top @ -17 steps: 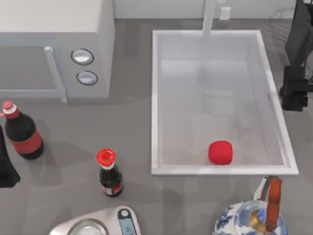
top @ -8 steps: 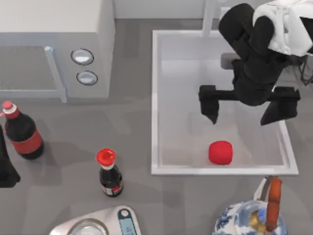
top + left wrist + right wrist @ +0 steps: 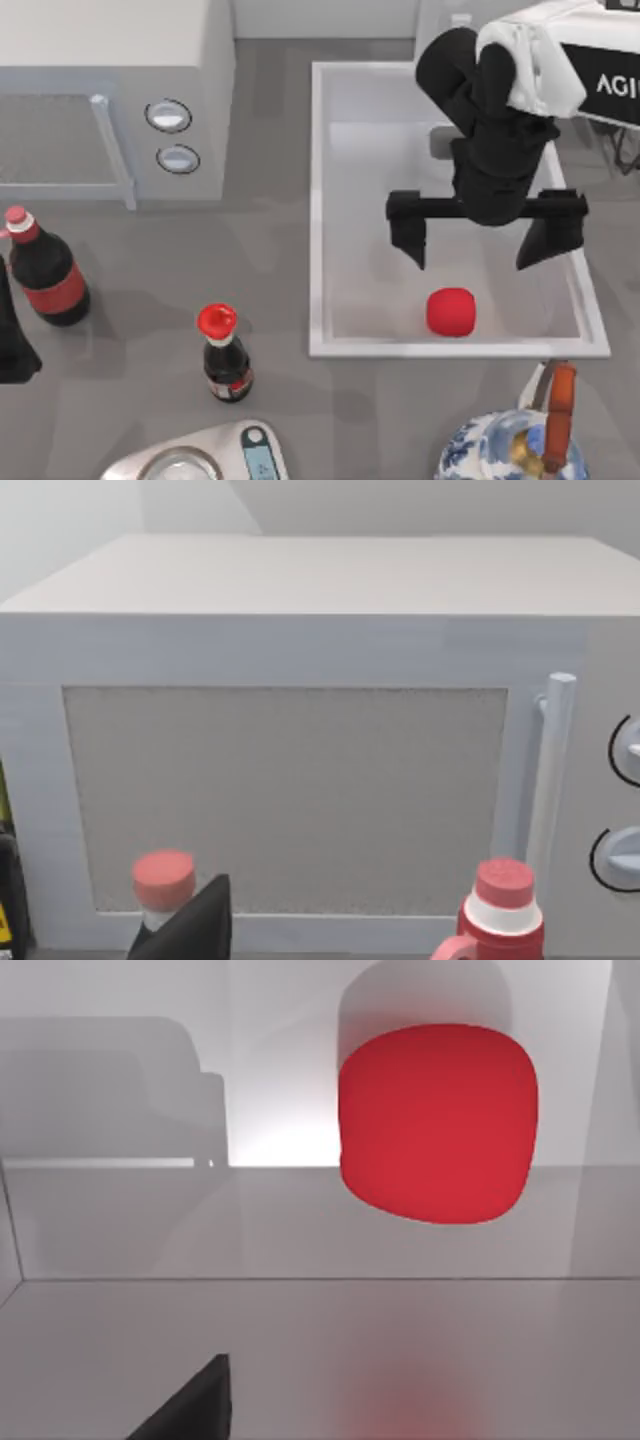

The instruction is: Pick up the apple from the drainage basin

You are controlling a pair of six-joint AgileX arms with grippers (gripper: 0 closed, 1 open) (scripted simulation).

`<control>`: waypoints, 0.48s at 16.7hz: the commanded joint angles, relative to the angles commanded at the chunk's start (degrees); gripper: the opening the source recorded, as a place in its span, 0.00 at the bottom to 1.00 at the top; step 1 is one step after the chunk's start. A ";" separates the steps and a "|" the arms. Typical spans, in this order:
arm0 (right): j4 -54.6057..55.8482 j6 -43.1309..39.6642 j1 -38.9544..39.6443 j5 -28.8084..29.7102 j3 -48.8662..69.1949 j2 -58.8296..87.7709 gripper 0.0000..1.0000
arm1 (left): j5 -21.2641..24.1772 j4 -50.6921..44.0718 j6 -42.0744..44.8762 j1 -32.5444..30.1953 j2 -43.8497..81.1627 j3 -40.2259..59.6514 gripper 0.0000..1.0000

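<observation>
The bright-red apple (image 3: 451, 311) lies on the pale bottom of the white drainage basin (image 3: 318, 200), near its front wall. My right gripper (image 3: 471, 262) hangs open inside the basin, just behind the apple, its two black fingers spread wider than the fruit and not touching it. The right wrist view looks along the basin floor (image 3: 300, 1340) at the apple (image 3: 437, 1120), with one dark fingertip (image 3: 195, 1405) at the edge. My left arm (image 3: 12, 345) stays parked at the table's left edge, one of its fingertips (image 3: 195, 925) off to the side.
A white microwave (image 3: 110, 100) stands at the back left. Two red-capped dark bottles (image 3: 45, 270) (image 3: 225, 355) stand left of the basin. A kitchen scale (image 3: 200, 460) and a blue-white teapot (image 3: 510, 445) sit at the front edge. A faucet (image 3: 430, 30) rises behind the basin.
My right arm swung in from the table's right edge to above the basin, then shifted left and lower toward the apple. The apple and the left arm have not moved.
</observation>
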 joint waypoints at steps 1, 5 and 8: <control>0.13 -0.06 -0.30 -0.02 -0.17 -0.12 1.00 | 0.00 0.00 0.00 0.00 0.00 0.00 1.00; 4.22 -0.01 -0.24 0.01 -1.97 2.62 1.00 | 0.00 0.00 0.00 0.00 0.00 0.00 1.00; 12.76 0.10 -0.12 0.07 -5.06 7.49 1.00 | 0.00 0.00 0.00 0.00 0.00 0.00 1.00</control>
